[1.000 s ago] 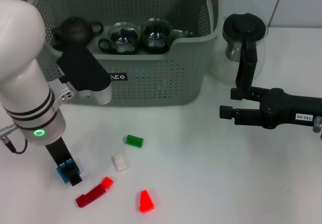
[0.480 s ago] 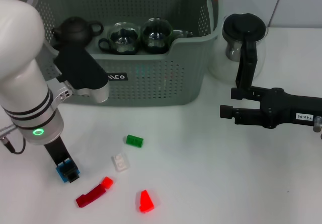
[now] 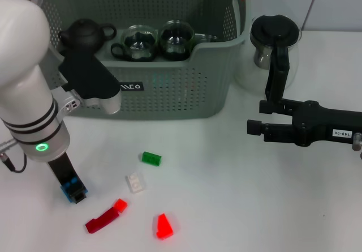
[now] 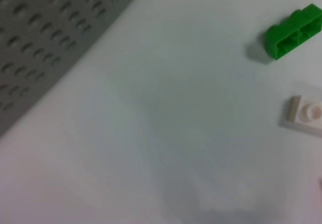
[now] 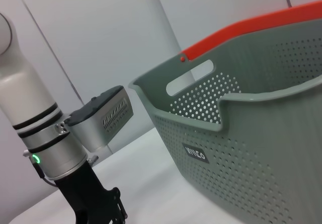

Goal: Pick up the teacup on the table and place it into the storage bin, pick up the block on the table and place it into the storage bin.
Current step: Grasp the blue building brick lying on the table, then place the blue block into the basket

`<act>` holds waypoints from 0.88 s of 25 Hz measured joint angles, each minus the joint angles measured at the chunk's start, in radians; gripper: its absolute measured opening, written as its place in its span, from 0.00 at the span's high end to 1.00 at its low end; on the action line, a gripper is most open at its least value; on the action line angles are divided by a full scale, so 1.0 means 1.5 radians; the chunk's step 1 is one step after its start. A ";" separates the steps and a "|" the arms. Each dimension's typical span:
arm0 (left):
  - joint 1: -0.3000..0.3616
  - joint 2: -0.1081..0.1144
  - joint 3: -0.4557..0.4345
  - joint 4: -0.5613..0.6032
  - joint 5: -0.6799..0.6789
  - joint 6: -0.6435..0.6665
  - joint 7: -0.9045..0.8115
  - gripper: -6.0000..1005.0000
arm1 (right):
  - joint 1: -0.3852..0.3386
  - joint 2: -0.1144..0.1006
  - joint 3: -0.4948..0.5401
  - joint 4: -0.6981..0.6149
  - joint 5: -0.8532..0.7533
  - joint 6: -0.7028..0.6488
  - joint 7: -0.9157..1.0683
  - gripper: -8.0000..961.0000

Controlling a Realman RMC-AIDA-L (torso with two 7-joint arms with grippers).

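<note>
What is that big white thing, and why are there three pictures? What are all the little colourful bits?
The big white thing is a robot's left arm. Its left claw is down at the table, pinching a small blue block. The black arm on the other side ends in the right claw, waiting above the table beside a glass jug.

One picture comes from a camera on the robot's head, looking down. The other two come from cameras on each wrist.

On the table lie a green block, a white block and some red blocks. The grey storage bin behind them already holds a dark teapot and glass teacups.
</note>
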 joint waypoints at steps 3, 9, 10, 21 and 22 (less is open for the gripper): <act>0.000 0.000 -0.003 0.023 0.000 0.016 0.000 0.59 | 0.000 0.000 0.001 0.000 0.000 -0.001 0.000 0.08; 0.016 -0.011 -0.065 0.178 -0.002 0.084 0.030 0.59 | 0.000 0.000 0.001 0.001 0.000 -0.001 0.000 0.08; 0.019 -0.016 -0.089 0.206 -0.003 0.098 0.042 0.59 | 0.000 0.000 0.001 0.001 0.000 -0.001 0.000 0.08; 0.015 -0.043 -0.470 0.405 -0.305 0.197 0.191 0.59 | 0.001 -0.001 0.002 -0.001 0.000 0.001 0.003 0.08; 0.012 -0.042 -0.502 0.392 -0.348 0.173 0.193 0.59 | 0.002 -0.001 0.001 -0.001 0.000 0.001 0.003 0.08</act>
